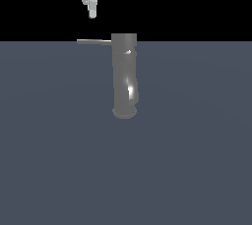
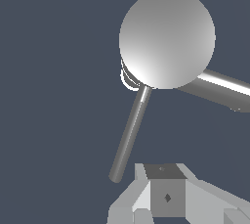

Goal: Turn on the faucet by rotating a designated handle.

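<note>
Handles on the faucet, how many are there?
1. The handle sticks out sideways from the faucet top, toward the exterior view's left, below the gripper.

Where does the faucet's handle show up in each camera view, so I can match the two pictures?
Exterior view: the handle is a thin bar sticking out toward the exterior view's left from the faucet's top, below the gripper.
Wrist view: the handle is the slim rod running from the faucet's round top toward the gripper.
Shared landmark: the faucet's top.
</note>
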`<act>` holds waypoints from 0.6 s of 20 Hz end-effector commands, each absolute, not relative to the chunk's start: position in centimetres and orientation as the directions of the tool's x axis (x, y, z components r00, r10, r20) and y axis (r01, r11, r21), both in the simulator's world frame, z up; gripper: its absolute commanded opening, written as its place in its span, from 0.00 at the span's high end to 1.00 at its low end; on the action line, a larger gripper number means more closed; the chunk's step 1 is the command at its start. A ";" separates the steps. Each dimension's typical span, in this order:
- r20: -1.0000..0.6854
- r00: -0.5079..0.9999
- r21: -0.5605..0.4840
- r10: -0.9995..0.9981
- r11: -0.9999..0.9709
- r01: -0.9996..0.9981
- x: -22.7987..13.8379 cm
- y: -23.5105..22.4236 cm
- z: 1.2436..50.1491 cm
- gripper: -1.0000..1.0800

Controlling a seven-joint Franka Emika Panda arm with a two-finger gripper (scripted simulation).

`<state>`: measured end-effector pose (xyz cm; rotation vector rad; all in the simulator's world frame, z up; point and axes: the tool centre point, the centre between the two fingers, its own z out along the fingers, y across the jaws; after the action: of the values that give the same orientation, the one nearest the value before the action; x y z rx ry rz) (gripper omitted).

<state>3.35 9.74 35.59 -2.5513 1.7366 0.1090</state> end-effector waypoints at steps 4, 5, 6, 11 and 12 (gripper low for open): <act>-0.058 0.239 0.006 -0.969 -0.240 -0.971 5.8 11.2 32.8 1.00; -0.052 0.219 0.007 -0.974 -0.219 -0.976 6.1 11.5 32.4 1.00; -0.047 0.199 0.008 -0.979 -0.200 -0.980 6.5 11.7 32.0 1.00; -0.023 0.121 0.006 -0.992 -0.121 -0.993 7.8 12.7 30.2 1.00; -0.019 0.109 0.005 -0.994 -0.109 -0.994 8.0 12.9 29.9 1.00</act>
<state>7.65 12.60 30.33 -2.3542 2.0625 0.0382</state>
